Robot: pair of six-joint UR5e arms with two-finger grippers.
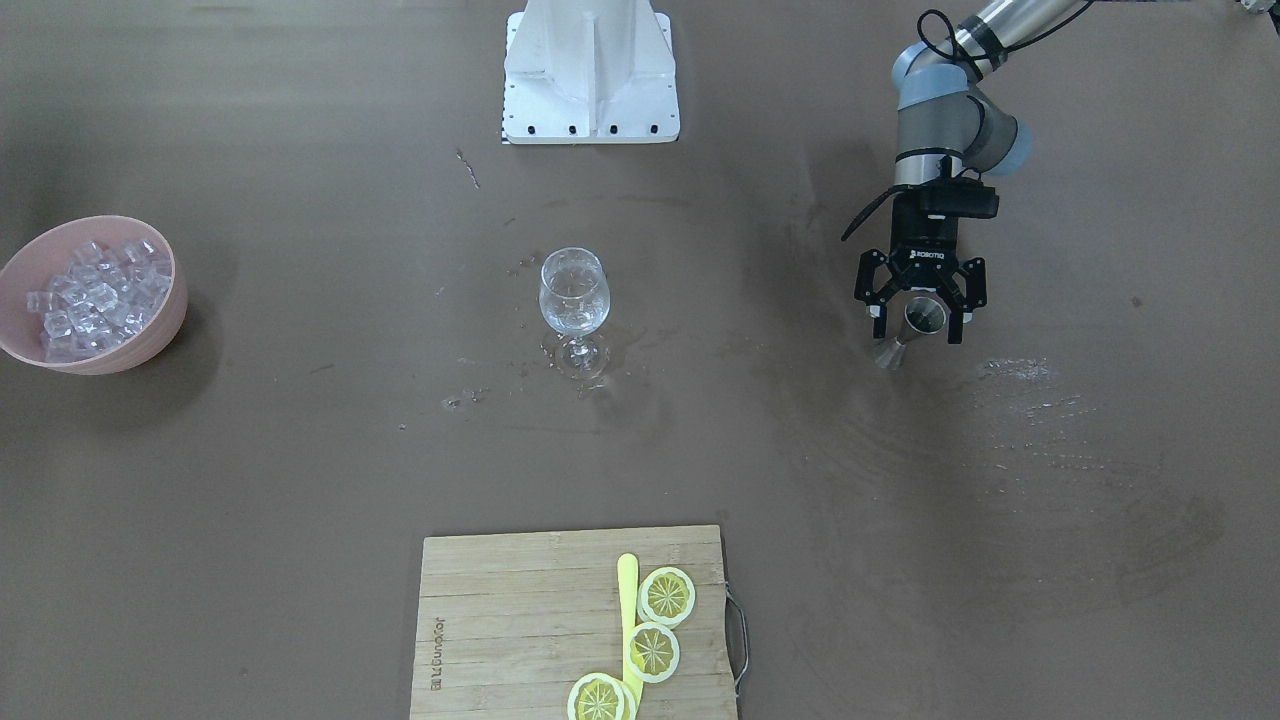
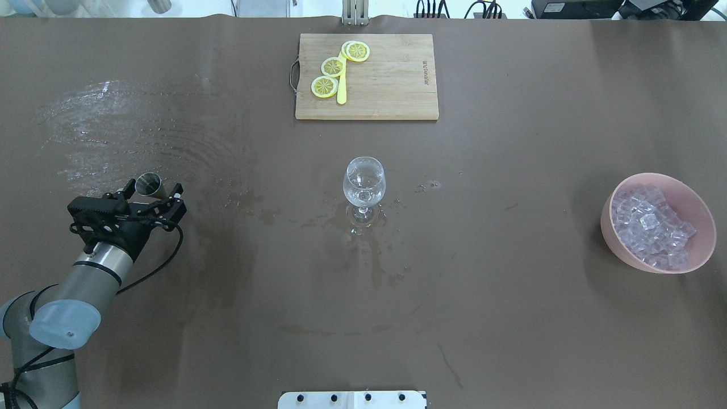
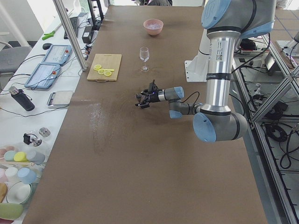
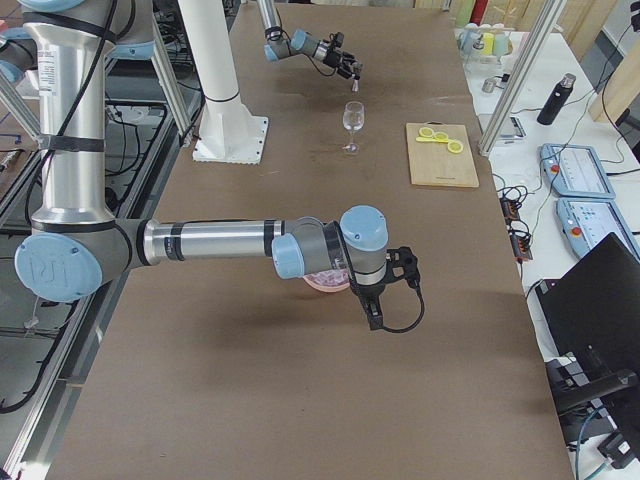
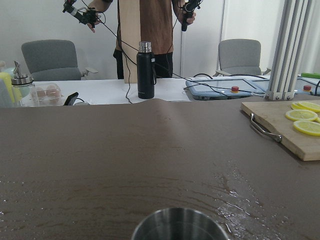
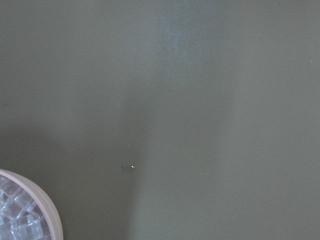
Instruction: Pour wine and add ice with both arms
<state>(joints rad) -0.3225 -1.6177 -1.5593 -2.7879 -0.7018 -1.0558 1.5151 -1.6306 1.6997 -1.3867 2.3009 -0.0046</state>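
Ice (image 1: 95,295) heaped in pink bowl (image 1: 160,338) by worktop's right end edge. Left end effector (image 1: 917,328) well apart, released, straddling metal cup (image 1: 924,314). Right end effector (image 4: 374,320) near bowl; grip cannot tell.

My brown bench (image 2: 511,318): stemmed glass (image 2: 363,184) mid-bench, wet around it; cutting board (image 2: 392,85) beyond glass, pink bowl (image 2: 616,244) to glass's right.

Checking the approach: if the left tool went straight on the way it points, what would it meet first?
Likely the steel measuring cup, standing just ahead within the open left tool; past it, only wet table.
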